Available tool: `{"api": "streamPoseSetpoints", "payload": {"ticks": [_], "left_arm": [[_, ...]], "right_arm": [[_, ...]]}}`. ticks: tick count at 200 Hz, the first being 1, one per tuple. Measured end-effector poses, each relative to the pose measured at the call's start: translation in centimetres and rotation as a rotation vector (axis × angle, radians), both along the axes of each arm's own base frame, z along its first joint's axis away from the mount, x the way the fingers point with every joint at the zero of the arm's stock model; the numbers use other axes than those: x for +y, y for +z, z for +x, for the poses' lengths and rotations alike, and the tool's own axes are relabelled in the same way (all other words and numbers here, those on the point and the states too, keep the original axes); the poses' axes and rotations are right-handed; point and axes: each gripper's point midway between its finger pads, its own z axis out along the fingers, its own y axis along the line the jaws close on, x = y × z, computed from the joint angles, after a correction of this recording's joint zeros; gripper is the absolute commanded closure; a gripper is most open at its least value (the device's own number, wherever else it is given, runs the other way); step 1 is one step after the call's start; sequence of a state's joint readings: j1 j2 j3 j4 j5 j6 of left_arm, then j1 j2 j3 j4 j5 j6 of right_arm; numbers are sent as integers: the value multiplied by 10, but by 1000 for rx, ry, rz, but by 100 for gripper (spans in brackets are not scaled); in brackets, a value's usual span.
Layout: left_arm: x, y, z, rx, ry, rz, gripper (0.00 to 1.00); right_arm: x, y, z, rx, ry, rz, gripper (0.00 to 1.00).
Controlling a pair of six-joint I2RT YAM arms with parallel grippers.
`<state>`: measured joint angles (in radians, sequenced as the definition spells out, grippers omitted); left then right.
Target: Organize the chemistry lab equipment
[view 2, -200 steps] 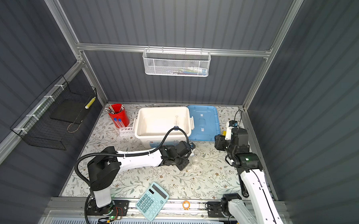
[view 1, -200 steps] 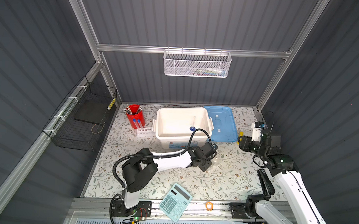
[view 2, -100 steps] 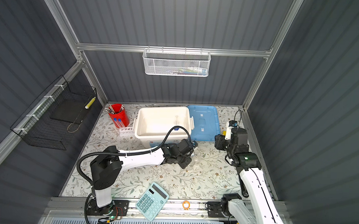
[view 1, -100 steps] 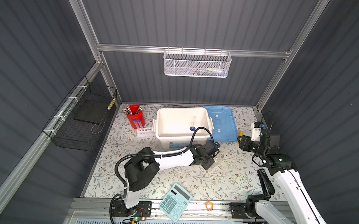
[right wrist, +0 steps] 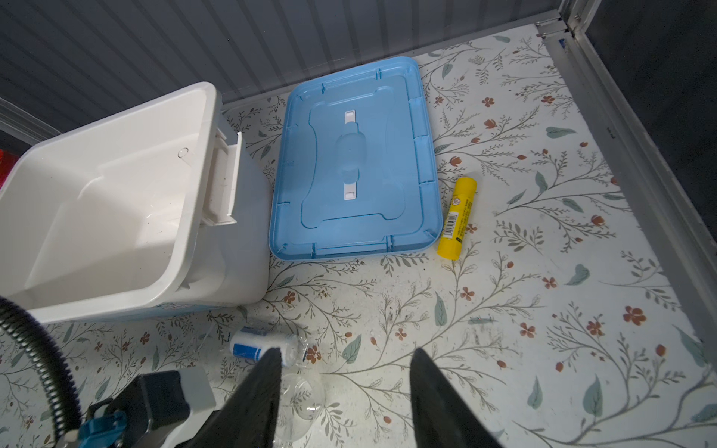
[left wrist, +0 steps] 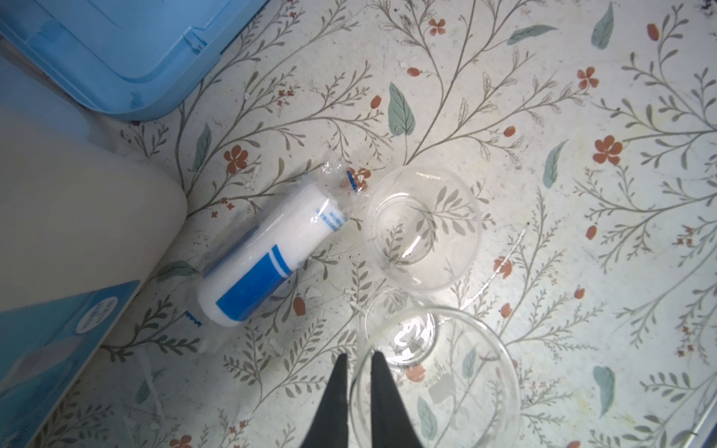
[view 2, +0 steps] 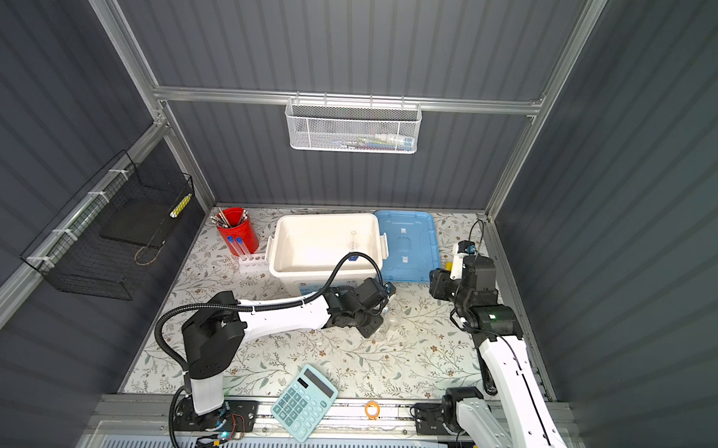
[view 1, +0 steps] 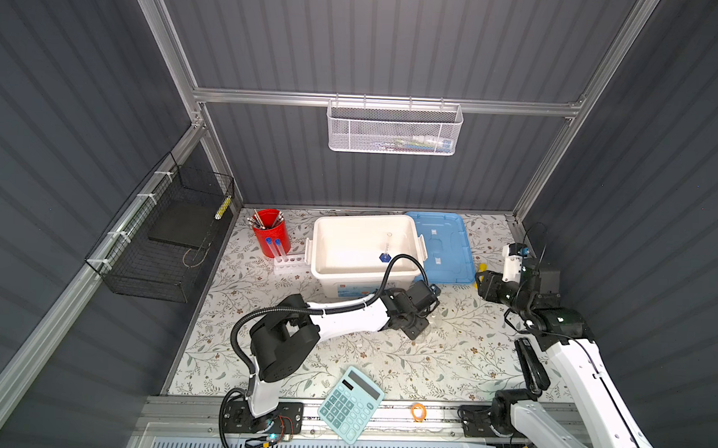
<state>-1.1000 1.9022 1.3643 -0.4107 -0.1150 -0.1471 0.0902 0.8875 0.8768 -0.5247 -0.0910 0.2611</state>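
Partly cropped clear beaker (left wrist: 438, 384): rim pinched by L end effector (left wrist: 359, 353); R end effector (right wrist: 347, 351) wide.

The left hand (left wrist: 357, 355) has closed onto the clear beaker (left wrist: 446, 388) rim.

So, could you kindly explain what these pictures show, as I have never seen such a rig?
A white left arm and right arm, both robots, work over a flower-patterned table. Two pictures look down from overhead; two come from cameras on the arms' wrists. On the table are a white plastic bin holding a slim clear cylinder on a blue foot, its blue lid beside it, a red cup of pens, two blue-capped test tubes in a white rack and a teal calculator. A yellow glue stick, a white blue-labelled roll in clear wrap and clear glass beakers sit loose. The left jaws are closed on the rim of a wide clear glass beaker; the right jaws hang open, empty.
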Motion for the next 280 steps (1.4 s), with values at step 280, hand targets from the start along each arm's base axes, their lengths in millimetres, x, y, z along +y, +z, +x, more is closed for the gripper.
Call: {"api": "streamPoseSetpoints", "payload": {"ticks": [280], "left_arm": [[16,52,3,-56,-1,-17,61]], "right_arm": [[0,1,-1,-5,3,10,46]]}}
